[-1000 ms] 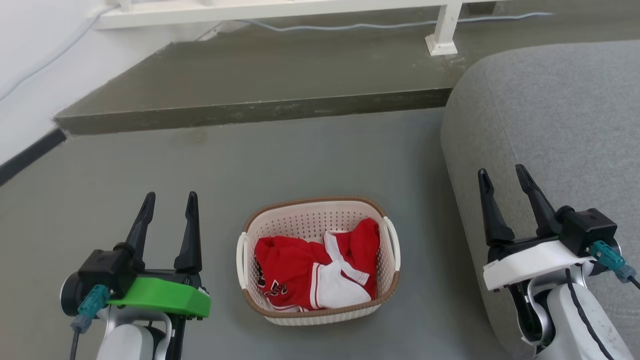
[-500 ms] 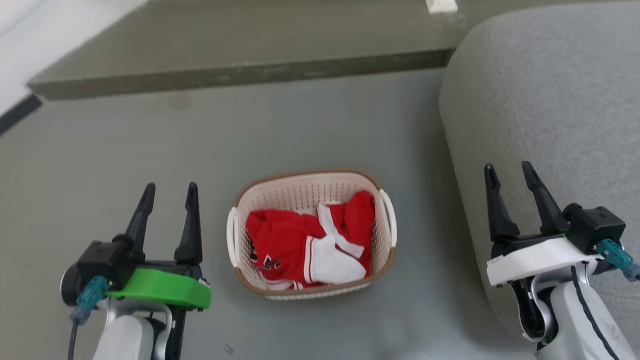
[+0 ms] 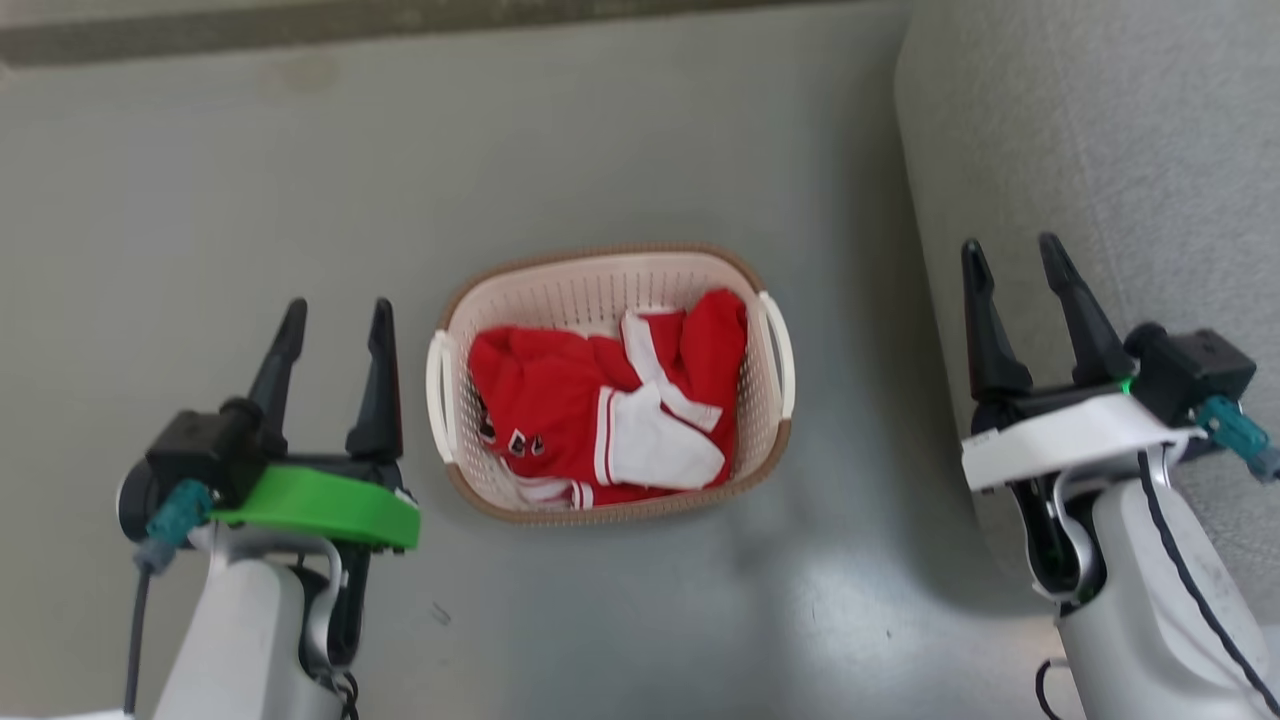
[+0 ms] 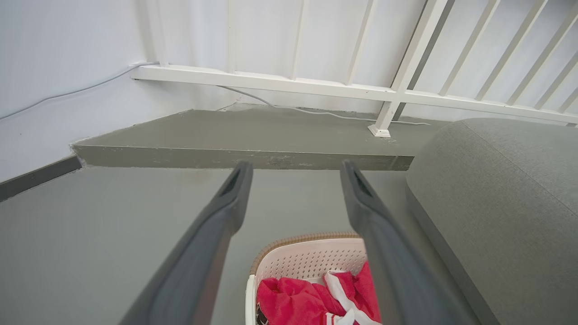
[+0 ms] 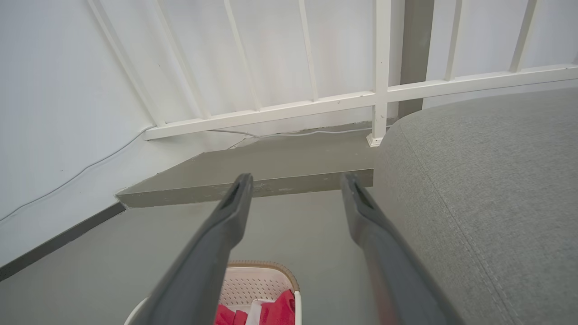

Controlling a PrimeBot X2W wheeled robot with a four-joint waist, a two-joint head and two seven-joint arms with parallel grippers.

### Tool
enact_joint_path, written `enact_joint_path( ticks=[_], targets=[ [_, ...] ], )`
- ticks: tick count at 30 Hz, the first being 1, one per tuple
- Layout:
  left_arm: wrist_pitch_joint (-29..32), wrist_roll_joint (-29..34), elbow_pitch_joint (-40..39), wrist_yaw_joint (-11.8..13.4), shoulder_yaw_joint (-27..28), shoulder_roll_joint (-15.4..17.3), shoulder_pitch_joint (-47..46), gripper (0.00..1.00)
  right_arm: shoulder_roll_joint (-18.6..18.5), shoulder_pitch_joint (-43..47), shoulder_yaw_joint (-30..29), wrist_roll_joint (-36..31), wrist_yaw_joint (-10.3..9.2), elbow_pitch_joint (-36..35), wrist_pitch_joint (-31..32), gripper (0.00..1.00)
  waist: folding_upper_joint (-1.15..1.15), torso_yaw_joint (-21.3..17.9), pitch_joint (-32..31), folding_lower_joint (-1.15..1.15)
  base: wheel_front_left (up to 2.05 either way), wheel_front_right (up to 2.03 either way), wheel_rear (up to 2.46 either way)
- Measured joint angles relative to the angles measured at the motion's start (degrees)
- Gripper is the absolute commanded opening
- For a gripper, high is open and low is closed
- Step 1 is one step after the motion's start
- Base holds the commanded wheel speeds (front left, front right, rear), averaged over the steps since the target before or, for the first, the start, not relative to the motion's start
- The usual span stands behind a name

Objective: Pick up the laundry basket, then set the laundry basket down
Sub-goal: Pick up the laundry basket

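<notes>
— Head view: where's the laundry basket (image 3: 600, 285)?
— On the floor (image 3: 200, 200), between the left tool (image 3: 338, 310) and the right tool (image 3: 1010, 250), both spread open and empty.
— Its bottom?
— Hidden under a red garment (image 3: 560, 385). The wrist views cut the basket off.

Laundry basket (image 3: 600, 254) upright on grey floor (image 3: 620, 130), mid-frame, white handle on each side. Red-and-white garment (image 3: 590, 400) bundled inside. Left gripper (image 3: 338, 308) at lower left, fingers spread, pointing up frame, just beside basket's left handle (image 3: 436, 385), not touching. Right gripper (image 3: 1010, 246) at lower right, fingers spread, over edge of grey sofa (image 3: 1100, 120), well apart from basket.
</notes>
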Motion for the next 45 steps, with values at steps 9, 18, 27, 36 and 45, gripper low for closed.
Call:
enact_joint_path(
  ticks=[9, 18, 27, 36, 45],
  targets=[
    [0.0, -1.0, 6.1, -0.5, 1.0, -0.1, -5.4, 1.00, 0.0, -5.4, 0.8, 0.4, 0.55, 5.7, 0.0, 1.00, 0.00, -0.4, 6.6, 0.00, 0.00, 0.00, 0.00],
    [0.0, -1.5, 13.3, -1.1, 1.0, -0.4, -12.7, 1.00, 0.0, -11.6, 1.6, 1.5, 0.93, 13.5, 0.0, 1.00, 0.00, -0.4, 13.2, 0.00, 0.00, 0.00, 0.00],
    [1.3, -2.5, 21.2, -1.3, 0.9, -0.7, -20.4, 1.00, 0.0, -20.6, 4.4, 1.9, 1.80, 21.5, 0.0, 1.00, 0.00, -0.1, 19.8, 0.01, 0.00, 0.00, 0.00],
    [2.4, -2.5, 27.8, -1.9, 0.3, -0.6, -27.4, 1.00, -0.2, -27.2, 7.4, 3.4, 1.92, 29.3, 0.8, 1.00, 0.00, 0.2, 25.9, 0.01, 0.00, 0.00, 0.00],
    [4.2, -3.0, 35.2, -2.0, -0.6, -0.8, -32.1, 1.00, -0.3, -32.7, 11.3, 6.3, 2.43, 36.9, 3.1, 1.00, 0.00, 0.7, 31.3, 0.01, 0.00, 0.00, 0.00]
  ],
)
